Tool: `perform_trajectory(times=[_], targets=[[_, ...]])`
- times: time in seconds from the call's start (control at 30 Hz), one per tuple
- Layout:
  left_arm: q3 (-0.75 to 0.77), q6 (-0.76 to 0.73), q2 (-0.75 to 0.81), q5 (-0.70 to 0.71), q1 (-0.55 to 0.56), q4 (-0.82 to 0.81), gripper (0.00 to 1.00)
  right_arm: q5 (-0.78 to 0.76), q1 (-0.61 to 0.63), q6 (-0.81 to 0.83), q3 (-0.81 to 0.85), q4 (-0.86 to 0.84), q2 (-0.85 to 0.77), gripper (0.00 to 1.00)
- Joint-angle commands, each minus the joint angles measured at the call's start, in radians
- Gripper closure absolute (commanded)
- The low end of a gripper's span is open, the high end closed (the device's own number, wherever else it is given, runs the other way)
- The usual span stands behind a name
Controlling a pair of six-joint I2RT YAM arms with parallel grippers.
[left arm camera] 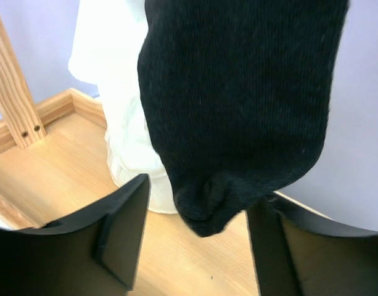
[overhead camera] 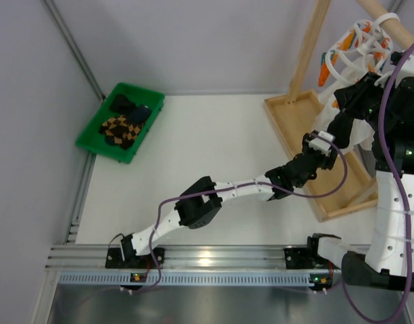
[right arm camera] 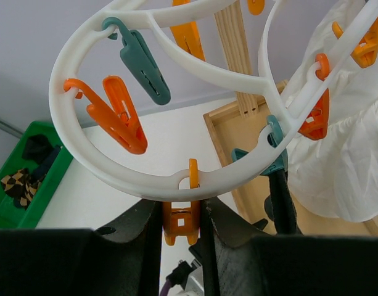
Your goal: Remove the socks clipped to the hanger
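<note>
The white round hanger (overhead camera: 363, 42) hangs at the top right from the wooden rack; its rings fill the right wrist view (right arm camera: 115, 176). My right gripper (right arm camera: 180, 213) is shut on an orange clip (right arm camera: 181, 223) on the lower ring. Beside it a teal clip (right arm camera: 274, 157) holds a plain dark sock (right arm camera: 280, 200). In the left wrist view that sock (left arm camera: 238, 98) hangs down, its toe between my left gripper's (left arm camera: 201, 197) open fingers (left arm camera: 124, 228); whether it touches them I cannot tell. In the top view the left gripper (overhead camera: 321, 145) reaches over the rack's base.
A green bin (overhead camera: 92, 138) at the far left holds plain and argyle socks (overhead camera: 122, 127). The white cloth (left arm camera: 124, 111) hangs behind the sock. The wooden rack's post (overhead camera: 308, 50) and tray base (overhead camera: 294, 128) stand under the hanger. Other orange and teal clips (right arm camera: 118, 114) hang empty.
</note>
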State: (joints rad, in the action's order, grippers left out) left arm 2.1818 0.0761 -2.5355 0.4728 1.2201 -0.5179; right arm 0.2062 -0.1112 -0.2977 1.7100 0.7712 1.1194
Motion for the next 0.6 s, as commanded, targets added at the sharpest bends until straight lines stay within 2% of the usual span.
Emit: perform_trajectory(times=[0.0, 0.07, 0.17, 0.2, 0.33, 0.47, 0.53, 0.57], targets=[[0.03, 0.002, 0.081, -0.017, 0.001, -0.06, 0.37, -0.013, 0.011, 0.009, 0.028, 0.0, -0.009, 1.0], [0.041, -0.004, 0.077, -0.031, 0.002, -0.059, 0.43, -0.011, 0.011, 0.011, 0.028, 0.0, -0.01, 1.0], [0.044, -0.01, 0.075, -0.055, 0.001, -0.059, 0.77, -0.011, 0.011, 0.008, 0.03, 0.007, -0.01, 1.0], [0.036, -0.009, 0.086, -0.062, 0.001, -0.06, 0.99, -0.01, 0.011, 0.009, 0.031, 0.011, -0.01, 1.0], [-0.046, 0.008, 0.142, -0.1, 0.001, -0.06, 1.0, 0.001, 0.011, 0.011, 0.033, 0.033, -0.01, 0.98], [-0.228, 0.046, 0.251, -0.163, -0.004, -0.06, 1.0, -0.001, 0.011, 0.011, 0.065, 0.08, -0.012, 0.59], [-0.34, 0.101, 0.337, -0.224, -0.013, -0.06, 1.0, -0.001, 0.011, 0.006, 0.086, 0.121, -0.012, 0.51], [-0.341, 0.119, 0.365, -0.249, -0.016, -0.06, 1.0, 0.001, 0.011, 0.006, 0.088, 0.134, -0.013, 0.48]])
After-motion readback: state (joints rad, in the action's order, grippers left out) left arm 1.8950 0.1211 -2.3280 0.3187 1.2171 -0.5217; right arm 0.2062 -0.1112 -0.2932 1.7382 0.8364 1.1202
